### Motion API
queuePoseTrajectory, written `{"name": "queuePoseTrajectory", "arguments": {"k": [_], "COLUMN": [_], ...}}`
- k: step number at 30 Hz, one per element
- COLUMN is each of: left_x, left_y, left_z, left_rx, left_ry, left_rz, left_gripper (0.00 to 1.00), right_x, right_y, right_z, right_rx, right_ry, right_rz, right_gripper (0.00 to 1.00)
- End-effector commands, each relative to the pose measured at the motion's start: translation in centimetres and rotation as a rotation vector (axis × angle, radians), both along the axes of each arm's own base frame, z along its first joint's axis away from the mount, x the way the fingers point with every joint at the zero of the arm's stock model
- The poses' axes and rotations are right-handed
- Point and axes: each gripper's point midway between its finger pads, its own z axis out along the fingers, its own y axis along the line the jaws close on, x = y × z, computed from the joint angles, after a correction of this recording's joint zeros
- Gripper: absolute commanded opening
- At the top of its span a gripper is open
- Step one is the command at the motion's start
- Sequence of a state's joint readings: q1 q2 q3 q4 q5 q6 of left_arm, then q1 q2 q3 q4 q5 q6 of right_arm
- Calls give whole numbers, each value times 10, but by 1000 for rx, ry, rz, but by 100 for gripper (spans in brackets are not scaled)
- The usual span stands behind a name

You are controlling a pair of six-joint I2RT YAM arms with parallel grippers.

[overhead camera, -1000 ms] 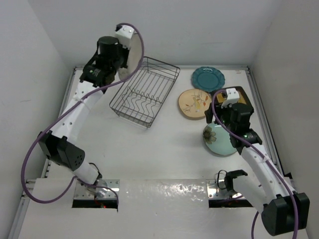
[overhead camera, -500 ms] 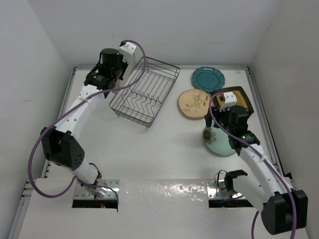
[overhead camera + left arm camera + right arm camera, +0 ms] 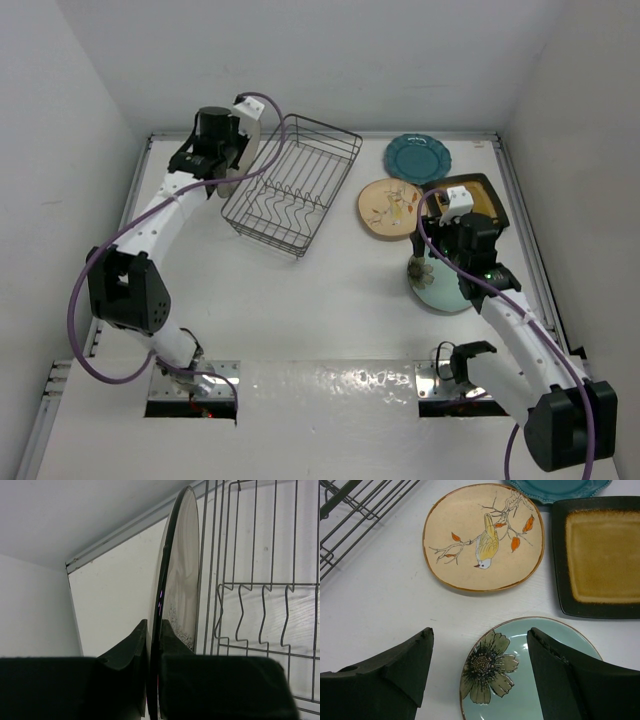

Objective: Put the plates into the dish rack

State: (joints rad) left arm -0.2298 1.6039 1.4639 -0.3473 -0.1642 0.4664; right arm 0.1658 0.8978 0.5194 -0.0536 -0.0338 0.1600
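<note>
My left gripper is shut on the grey dark-rimmed plate, held on edge just outside the left wall of the dark wire dish rack; the plate also shows in the top view. My right gripper is open and empty above the pale aqua flower plate, which lies flat on the table. The cream bird plate, the scalloped teal plate and the square amber plate lie flat at the right. The rack holds no plate.
White walls close in the table on the left, back and right. The rack's wires stand right beside the held plate. The rack's corner shows at the upper left of the right wrist view.
My left gripper has come down and toward the rack's left wall with the grey plate. My right gripper has come down slightly over the aqua plate.
</note>
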Motion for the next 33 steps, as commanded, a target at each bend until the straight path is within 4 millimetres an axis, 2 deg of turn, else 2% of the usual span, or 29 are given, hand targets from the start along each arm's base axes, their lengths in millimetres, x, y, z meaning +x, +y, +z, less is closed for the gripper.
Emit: {"name": "queuePoseTrajectory", "arguments": {"k": [1, 3, 6, 9, 11, 12, 15, 17, 21, 28, 33], "left_x": [16, 16, 15, 12, 8, 6, -2, -8, -7, 6, 12], "left_y": [-7, 3, 20, 22, 14, 3, -14, -23, -28, -30, -32], "left_z": [74, 99, 128, 148, 146, 146, 134, 137, 132, 86, 65], "left_rx": [-74, -64, -27, -34, -68, -97, -161, -198, -211, -172, -162], "left_ry": [-245, -313, -400, -453, -423, -410, -348, -342, -319, -224, -183], "left_rz": [-9, 42, 120, 125, 85, 28, -50, -94, -110, -113, -119], "left_gripper": [0, 0, 0, 0, 0, 0, 0, 0, 0, 0, 0], "right_x": [4, 5, 5, 5, 5, 5, 5, 5, 5, 3, 3], "right_y": [1, 2, 3, 5, 5, 5, 6, 6, 7, 6, 6], "right_z": [9, 9, 8, 7, 6, 5, 5, 4, 5, 3, 2], "right_rx": [-1, -2, 2, 4, 3, 3, 3, 0, 3, -2, -5], "right_ry": [-43, -43, -37, -31, -28, -25, -24, -23, -19, -14, -13], "right_rz": [12, 14, 19, 28, 30, 31, 34, 39, 41, 43, 44], "right_gripper": [74, 74, 74, 74, 74, 74, 74, 74, 74, 74, 74]}}
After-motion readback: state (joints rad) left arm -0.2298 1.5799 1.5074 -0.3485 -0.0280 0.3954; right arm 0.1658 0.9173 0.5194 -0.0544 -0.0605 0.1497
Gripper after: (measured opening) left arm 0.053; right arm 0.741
